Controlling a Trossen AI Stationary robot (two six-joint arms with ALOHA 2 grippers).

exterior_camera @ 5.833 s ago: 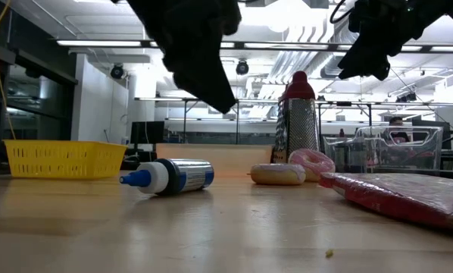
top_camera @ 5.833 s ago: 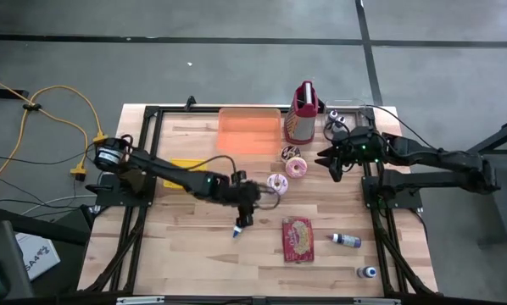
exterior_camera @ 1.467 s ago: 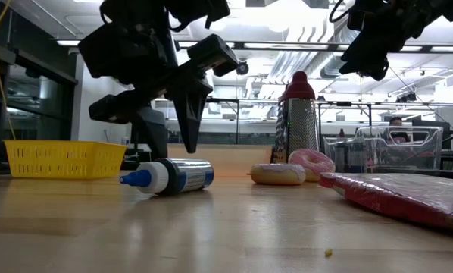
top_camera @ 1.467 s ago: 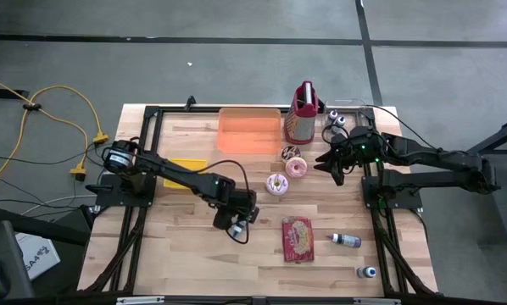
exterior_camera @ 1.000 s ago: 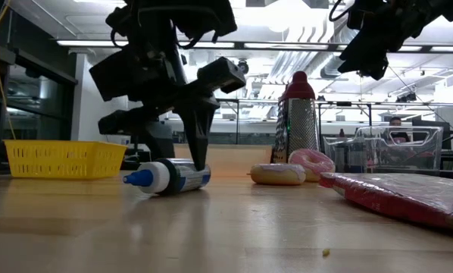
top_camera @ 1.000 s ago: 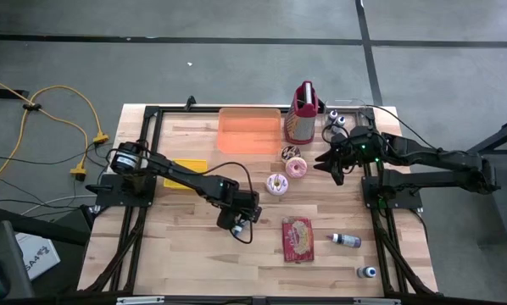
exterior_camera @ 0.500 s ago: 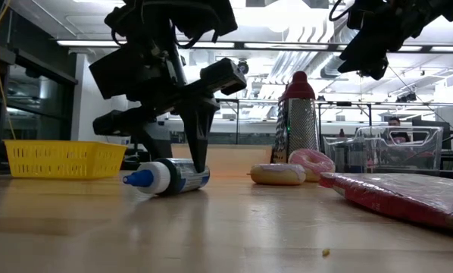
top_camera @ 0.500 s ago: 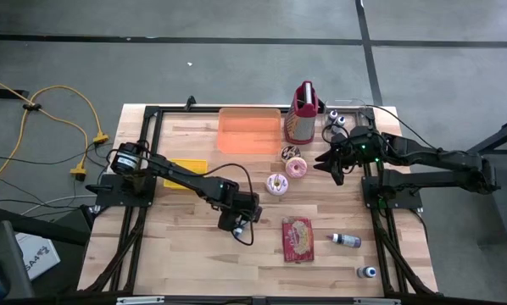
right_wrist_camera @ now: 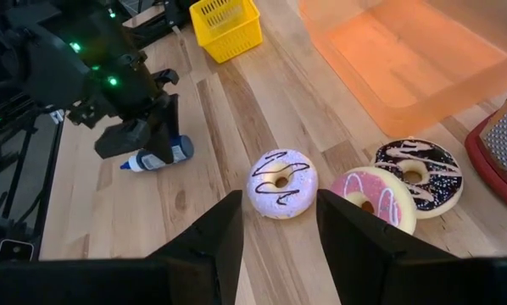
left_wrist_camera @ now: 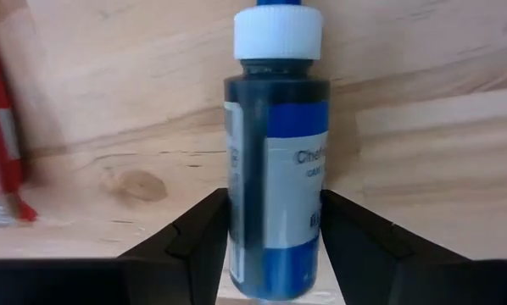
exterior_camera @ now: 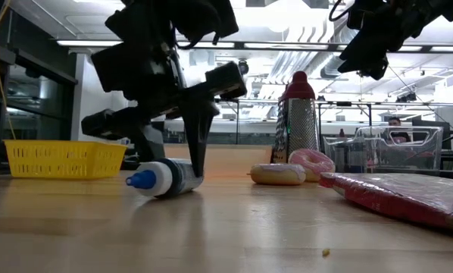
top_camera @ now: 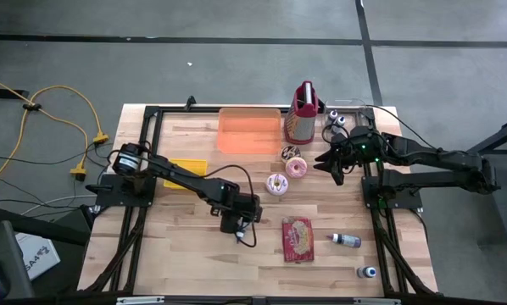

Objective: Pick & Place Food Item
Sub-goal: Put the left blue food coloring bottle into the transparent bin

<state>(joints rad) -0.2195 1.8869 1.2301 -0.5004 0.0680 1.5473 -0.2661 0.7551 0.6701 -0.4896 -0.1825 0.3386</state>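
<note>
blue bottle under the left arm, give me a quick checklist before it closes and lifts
1. Blue bottle lying between the fingers of the left tool: ok.
2. Fingers squeezing the bottle: cannot tell; they flank it closely.
3. Cap end clear of the fingers: ok.
4. Nearest neighbours, the red packet and the white donut, apart from the bottle: ok.
5. Right tool hangs far off, beside the pink donut: ok.
6. Yellow basket unobstructed: no, the left arm passes over part of it.
</note>
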